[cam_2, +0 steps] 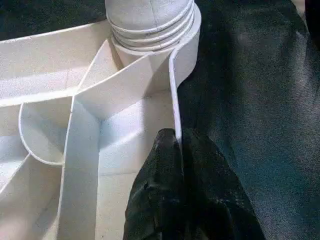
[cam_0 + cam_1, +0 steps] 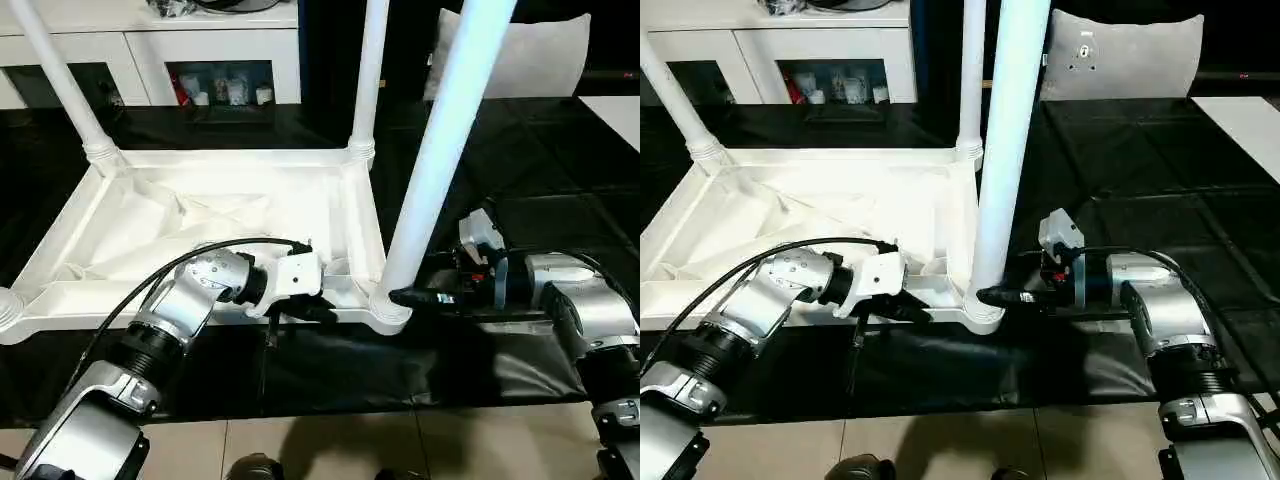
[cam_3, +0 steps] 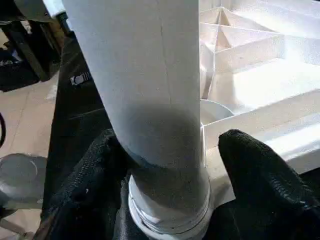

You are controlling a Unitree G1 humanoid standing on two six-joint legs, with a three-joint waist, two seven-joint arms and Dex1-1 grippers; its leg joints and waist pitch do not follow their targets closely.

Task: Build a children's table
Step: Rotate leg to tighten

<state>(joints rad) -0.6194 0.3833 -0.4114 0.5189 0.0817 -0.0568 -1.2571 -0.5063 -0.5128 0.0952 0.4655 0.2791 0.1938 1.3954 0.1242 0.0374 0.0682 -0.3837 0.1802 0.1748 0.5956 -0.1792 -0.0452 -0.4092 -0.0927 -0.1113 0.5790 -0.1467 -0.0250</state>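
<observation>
White moulded plastic is what you are handling: the children's table is lying upside down on the black mat, legs pointing up, and it looks light, stiff and slick. Your left tool is pinching the thin rim wall shut. Your right tool is straddling the near leg at its socket, fingers apart on either side. I judge low at the socket the firmest hold.
</observation>
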